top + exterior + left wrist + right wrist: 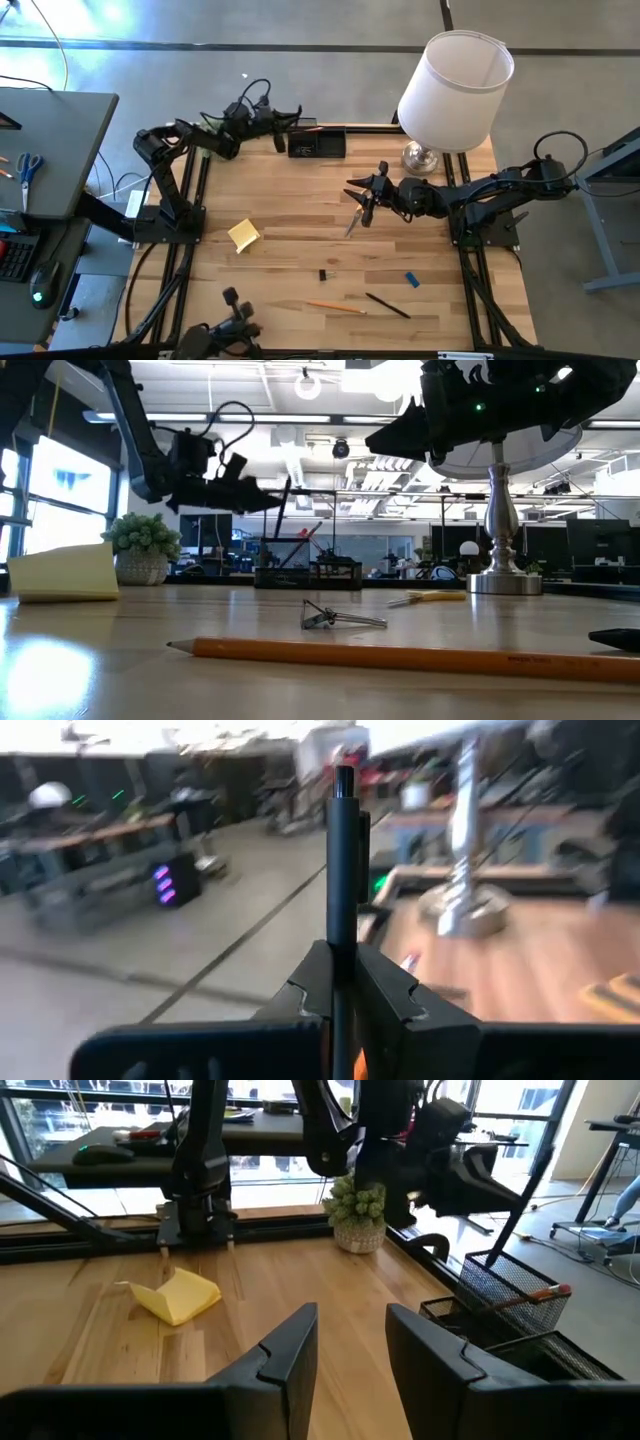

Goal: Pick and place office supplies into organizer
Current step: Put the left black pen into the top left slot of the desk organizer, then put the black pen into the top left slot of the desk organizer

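Wooden table (pixel 300 225), fills the centre of the high view, framed by black rails. Lamp (pixel 455 90), white shade on a silver base, upper right of the table. Left arm, reaching from the upper left of the frame toward the table's far edge; left gripper (pixel 283 116) hovers just left of the organizer, fingers pinched on a black pen (pixel 342 870), which in the left wrist view stands upright between the pads. Right arm, entering from the right edge at mid height; right gripper (pixel 362 197) hangs over the table's centre right, fingers (pixel 290 1345) parted with nothing between them in the right wrist view. Organizer (pixel 317 143), black wire mesh, upper centre of the high view against the far rail; in the right wrist view an orange pencil (pixel 530 1296) leans inside it. Small green plant (pixel 357 1208), in a pale pot, just beside the organizer in that view. Yellow sticky-note pad (pixel 244 235), left of centre on the wood. Scissors (pixel 354 221), just below the right gripper in the high view, lying on the table. Second orange pencil (pixel 336 307), lower centre, lying flat. Second black pen (pixel 387 305), just right of that pencil, lying at an angle. Small blue block (pixel 411 279), lower right of centre. Black clip (pixel 323 274), lower centre, above the pencil.
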You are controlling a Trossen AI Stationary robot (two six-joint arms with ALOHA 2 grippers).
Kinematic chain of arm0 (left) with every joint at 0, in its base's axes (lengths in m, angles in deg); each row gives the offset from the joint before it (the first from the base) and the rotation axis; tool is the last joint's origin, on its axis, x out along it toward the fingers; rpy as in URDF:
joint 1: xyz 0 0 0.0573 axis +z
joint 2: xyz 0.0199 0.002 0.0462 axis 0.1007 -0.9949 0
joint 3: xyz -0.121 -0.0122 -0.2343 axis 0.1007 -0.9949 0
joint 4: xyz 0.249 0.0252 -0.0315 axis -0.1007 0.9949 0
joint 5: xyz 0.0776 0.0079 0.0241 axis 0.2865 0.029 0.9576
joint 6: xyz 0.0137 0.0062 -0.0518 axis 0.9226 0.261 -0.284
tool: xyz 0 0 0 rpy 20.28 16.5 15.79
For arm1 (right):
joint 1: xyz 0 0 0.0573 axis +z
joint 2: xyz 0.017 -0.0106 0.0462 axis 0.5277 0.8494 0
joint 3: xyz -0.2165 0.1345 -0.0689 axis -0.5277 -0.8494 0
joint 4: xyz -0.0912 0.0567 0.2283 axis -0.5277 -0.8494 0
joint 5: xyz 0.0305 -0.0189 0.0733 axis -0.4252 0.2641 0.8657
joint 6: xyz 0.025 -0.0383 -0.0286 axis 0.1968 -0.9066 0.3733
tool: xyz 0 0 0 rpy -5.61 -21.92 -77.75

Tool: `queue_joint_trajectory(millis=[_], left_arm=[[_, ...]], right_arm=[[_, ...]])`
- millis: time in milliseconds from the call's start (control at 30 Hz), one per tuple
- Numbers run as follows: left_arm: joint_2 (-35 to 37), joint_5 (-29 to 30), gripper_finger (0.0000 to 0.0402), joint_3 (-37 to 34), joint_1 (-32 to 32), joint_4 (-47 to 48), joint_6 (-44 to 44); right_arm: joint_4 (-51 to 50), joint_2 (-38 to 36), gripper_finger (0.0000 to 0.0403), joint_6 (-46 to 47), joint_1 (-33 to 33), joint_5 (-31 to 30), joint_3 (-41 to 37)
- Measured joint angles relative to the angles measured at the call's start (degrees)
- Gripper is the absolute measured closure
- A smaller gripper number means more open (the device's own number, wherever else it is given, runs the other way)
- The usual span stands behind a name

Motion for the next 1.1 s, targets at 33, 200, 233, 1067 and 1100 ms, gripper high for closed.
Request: queue_joint_trajectory(millis=[33,200,233,1067,1100], left_arm=[[0.0,1.7,0.0394,0.0,-0.4,1.3,1.3],[0.0,7.4,0.0360,0.0,-1.2,3.3,5.0],[0.0,7.4,0.0350,0.0,-1.2,3.4,5.0],[11.5,-10.8,0.0275,0.0,-1.6,4.1,-12.2],[12.9,-11.9,0.0278,0.0,-1.9,5.2,-12.8]], right_arm=[[0.0,0.0,0.0288,0.0,0.0,0.0,0.0],[0.0,0.0,0.0288,-0.4,0.0,0.0,0.0],[0.0,0.0,0.0288,-0.5,0.0,0.0,0.0],[-9.4,0.0,0.0288,1.4,0.4,8.9,0.0],[-9.8,0.0,0.0288,1.6,1.0,10.4,0.0]])
